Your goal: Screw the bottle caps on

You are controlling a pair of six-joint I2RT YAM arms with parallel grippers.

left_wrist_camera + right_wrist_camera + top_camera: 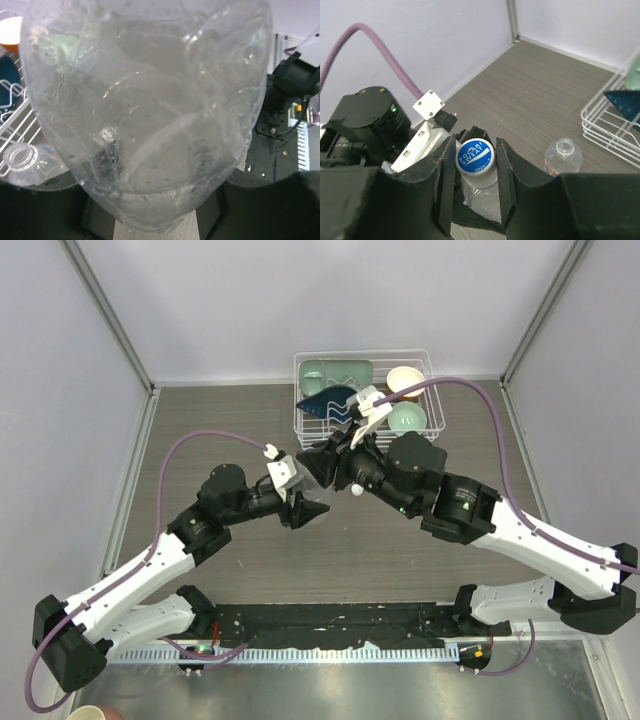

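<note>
Okay, mid-screw on bottle no. 1. L gripper (304,498) is clamped round the body of the clear bottle (145,115). It seems held clear of the desk (250,570) and tipped toward the R arm, and it fills most of the left wrist view. R gripper (475,148) is closed snug on the cap (475,158), white w/ a blue Pocari Sweat top, sitting on that bottle's neck. Can't tell how far the thread has caught; cap looks square on, not cocked.

Next move, I reckon: R wrist rolls to wind the cap down while L grips the body firm w/o crushing it. Thin plastic, so it could twist or dent. When the roll runs out: let go, re-grip, turn again.

Pose: both arms reach fwd, elbows out, wrists meeting nose to nose mid-desk, just in front of the wire dish rack (365,390).

Second bottle (563,156) stands uncapped on the desk near the rack, so approx half the job is left. Small white round bit (355,490) lies by the grippers, prob the other cap, but too small to be sure.
</note>
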